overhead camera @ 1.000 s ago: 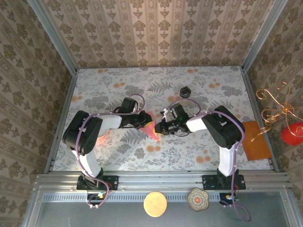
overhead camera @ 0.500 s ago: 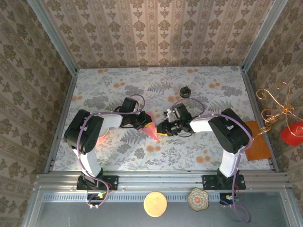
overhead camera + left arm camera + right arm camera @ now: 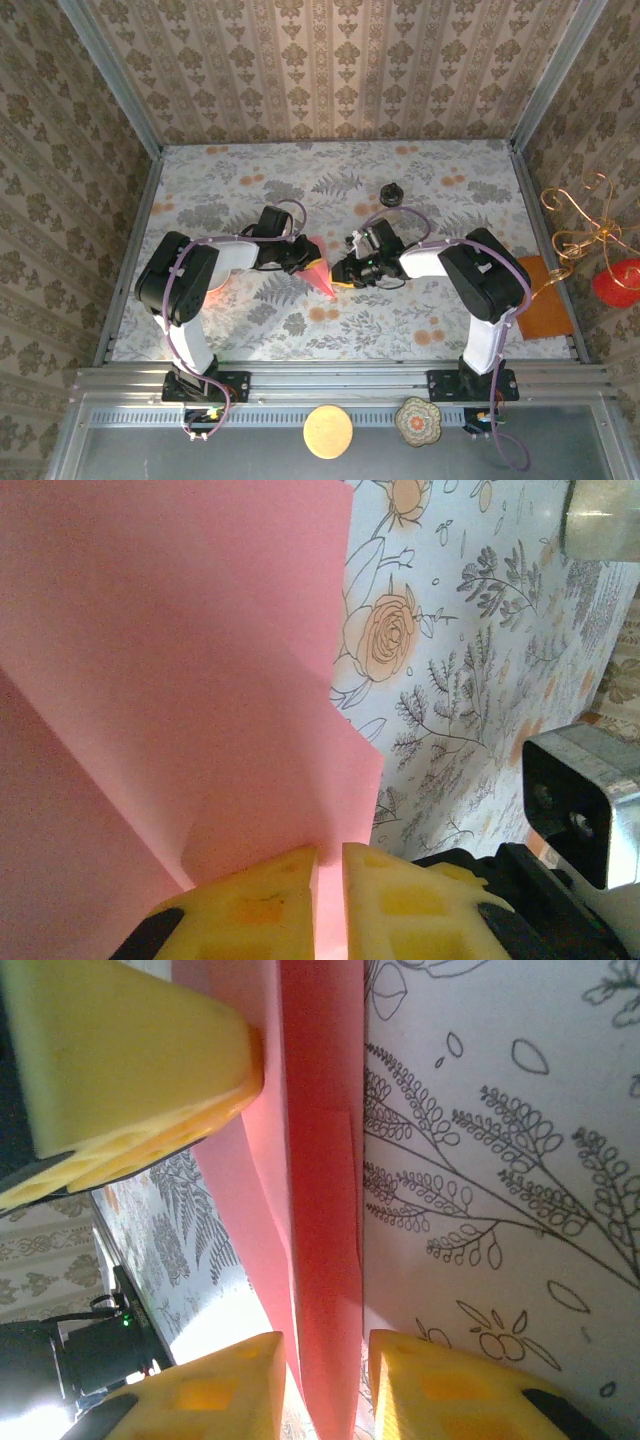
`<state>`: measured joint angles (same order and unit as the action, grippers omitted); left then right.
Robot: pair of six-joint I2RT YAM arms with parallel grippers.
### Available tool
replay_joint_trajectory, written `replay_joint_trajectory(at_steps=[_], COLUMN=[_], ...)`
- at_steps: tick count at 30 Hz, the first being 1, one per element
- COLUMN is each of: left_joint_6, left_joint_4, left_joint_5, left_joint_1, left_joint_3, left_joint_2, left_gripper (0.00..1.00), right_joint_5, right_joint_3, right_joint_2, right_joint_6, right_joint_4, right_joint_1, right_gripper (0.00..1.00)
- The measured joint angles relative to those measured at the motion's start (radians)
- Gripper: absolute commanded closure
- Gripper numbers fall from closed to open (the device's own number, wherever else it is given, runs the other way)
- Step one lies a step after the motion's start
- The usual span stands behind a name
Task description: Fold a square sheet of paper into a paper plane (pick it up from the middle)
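Paper plane (image 3: 320, 275), creased edges, seemingly open table (image 3: 450, 200) around

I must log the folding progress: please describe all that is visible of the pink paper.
The pink paper is thin, plain salmon, folded into overlapping layers with sharp creases, tapering to a point at its near end. The left claw pinches one edge from the left; the right claw straddles a folded strip from the right, grip unclear.

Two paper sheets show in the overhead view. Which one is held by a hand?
The folded salmon-pink paper sheet in the middle, pinched by the left hand. The larger flat orange paper sheet lies apart at the far right, with nothing touching it.
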<state>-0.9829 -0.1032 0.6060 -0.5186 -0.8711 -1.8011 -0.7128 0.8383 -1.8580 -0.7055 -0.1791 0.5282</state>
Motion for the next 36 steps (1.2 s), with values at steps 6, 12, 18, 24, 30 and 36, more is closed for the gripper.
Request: replay_joint_trajectory(at_steps=[6,12,18,24,30,36], left_joint_6=[0.0,0.0,0.0,0.0,0.0,0.0], left_joint_4=[0.004,0.006,0.006,0.009,0.01,0.01], left_joint_5=[-0.004,-0.004,-0.004,-0.004,-0.004,-0.004], left_joint_1=[0.0,0.0,0.0,0.0,0.0,0.0], left_joint_3=[0.0,0.0,0.0,0.0,0.0,0.0], left_joint_2=[0.0,-0.002,-0.008,-0.021,-0.021,-0.021], left_gripper=[0.85,0.85,0.85,0.85,0.85,0.85], right_joint_5=[0.0,0.002,0.006,0.026,0.102,0.107], right_joint_3=[0.013,0.031,0.048,0.049,0.0,0.028], right_joint_2=[-0.008,-0.017,-0.021,-0.014,0.103,0.167], right_joint_6=[0.007,0.026,0.04,0.047,0.049,0.074], right_joint_4=[0.025,0.058,0.094,0.102,0.113,0.117], right_joint_1=[0.0,0.0,0.003,0.008,0.021,0.047], right_gripper=[0.75,0.76,0.76,0.74,0.74,0.81])
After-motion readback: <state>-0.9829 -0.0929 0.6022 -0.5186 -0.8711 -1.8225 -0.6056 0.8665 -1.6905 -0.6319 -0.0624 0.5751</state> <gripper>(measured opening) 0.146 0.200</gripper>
